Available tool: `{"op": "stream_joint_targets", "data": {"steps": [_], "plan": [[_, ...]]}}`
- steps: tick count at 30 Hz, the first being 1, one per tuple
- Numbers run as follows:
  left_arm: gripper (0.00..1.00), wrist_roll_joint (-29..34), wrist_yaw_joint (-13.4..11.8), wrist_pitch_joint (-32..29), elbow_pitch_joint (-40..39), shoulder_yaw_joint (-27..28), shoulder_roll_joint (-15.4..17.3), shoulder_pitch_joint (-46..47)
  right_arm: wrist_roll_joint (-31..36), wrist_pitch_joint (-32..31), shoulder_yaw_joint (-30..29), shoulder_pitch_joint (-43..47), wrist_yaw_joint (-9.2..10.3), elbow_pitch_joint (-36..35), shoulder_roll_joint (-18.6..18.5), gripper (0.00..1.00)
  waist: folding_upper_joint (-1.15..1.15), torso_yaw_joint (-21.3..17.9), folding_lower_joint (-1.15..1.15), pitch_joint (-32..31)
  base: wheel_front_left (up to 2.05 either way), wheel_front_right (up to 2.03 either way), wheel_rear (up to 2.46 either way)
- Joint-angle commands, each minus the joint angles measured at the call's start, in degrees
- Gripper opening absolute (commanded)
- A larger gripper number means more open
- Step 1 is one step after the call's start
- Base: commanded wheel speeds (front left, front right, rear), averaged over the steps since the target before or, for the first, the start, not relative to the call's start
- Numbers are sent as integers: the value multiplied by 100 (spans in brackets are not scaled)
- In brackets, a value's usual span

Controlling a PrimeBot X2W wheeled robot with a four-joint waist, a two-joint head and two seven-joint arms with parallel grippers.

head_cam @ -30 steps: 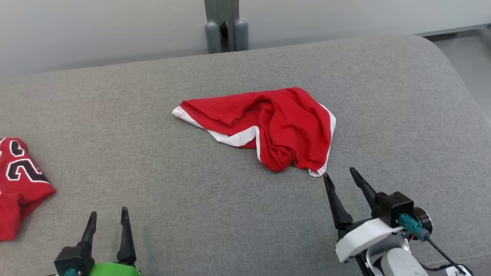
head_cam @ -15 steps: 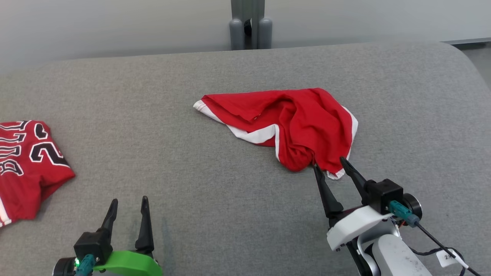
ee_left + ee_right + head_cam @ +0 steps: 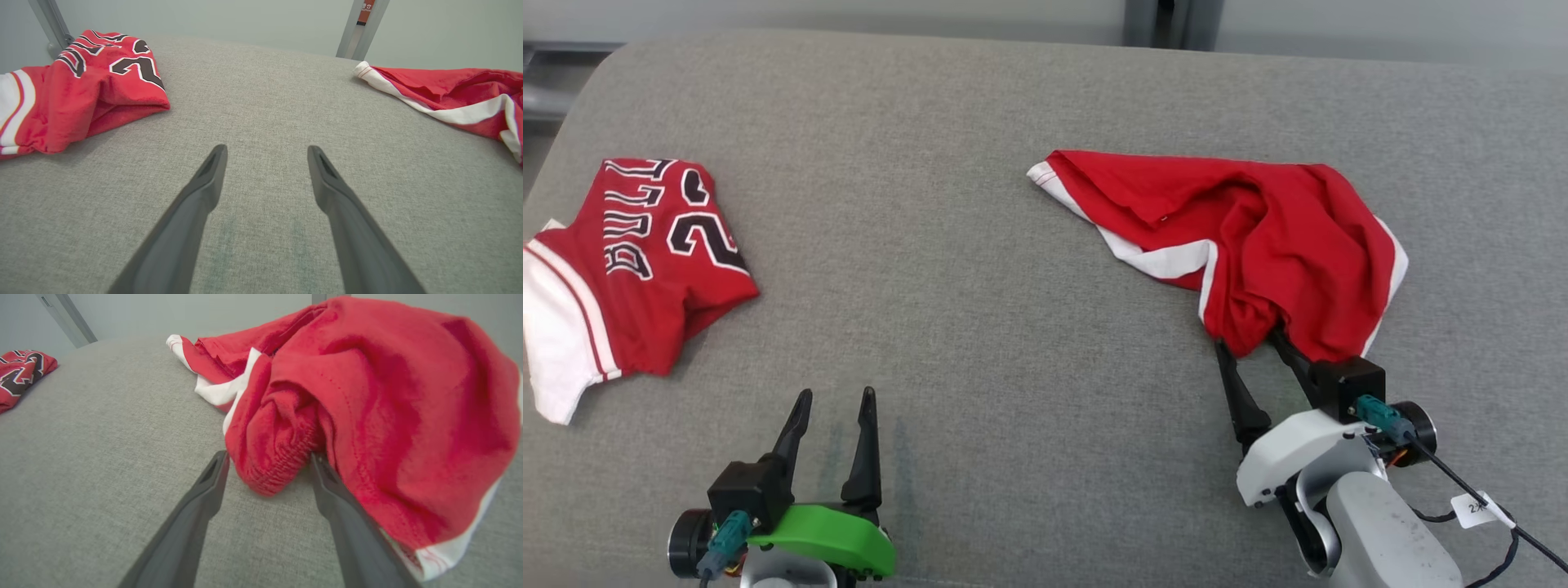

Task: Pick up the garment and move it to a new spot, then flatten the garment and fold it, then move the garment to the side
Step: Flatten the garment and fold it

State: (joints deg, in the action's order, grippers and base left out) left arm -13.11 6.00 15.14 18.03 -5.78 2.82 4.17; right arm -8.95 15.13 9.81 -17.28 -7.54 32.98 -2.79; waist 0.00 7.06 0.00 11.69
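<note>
The red garment (image 3: 1258, 229) with white trim lies crumpled on the right half of the grey cushion (image 3: 980, 245), one white-edged corner stretched out toward the middle. The right tool (image 3: 1248, 347) sits at its near edge, released and spread wide, with a bunched red fold lying between the two fingers. The finger on the far right is partly tucked under the cloth and nothing is pinched. The left tool (image 3: 837, 394) is also released, fingers apart over bare cushion. A folded red jersey (image 3: 645, 261) with black lettering rests well apart, at the left end.
</note>
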Motion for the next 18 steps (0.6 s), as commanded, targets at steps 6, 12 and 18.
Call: {"op": "stream_joint_targets", "data": {"steps": [6, 12, 18], "plan": [[100, -164, 78, 1, -10, -223, 14, 246, -2, 3, -224, -235, 10, 287, -25, 100, 0, 449, 0, 444, 0, 0, 0], [100, -194, 105, 1, -54, -337, 15, 371, -149, 3, -276, -356, 10, -20, -21, 47, 0, 534, 0, 581, 0, 0, 0], [100, -181, 119, 1, -41, -342, 15, 308, -269, 3, -283, -83, 10, -632, -24, 0, 0, 460, 0, 513, 0, 0, 0]]}}
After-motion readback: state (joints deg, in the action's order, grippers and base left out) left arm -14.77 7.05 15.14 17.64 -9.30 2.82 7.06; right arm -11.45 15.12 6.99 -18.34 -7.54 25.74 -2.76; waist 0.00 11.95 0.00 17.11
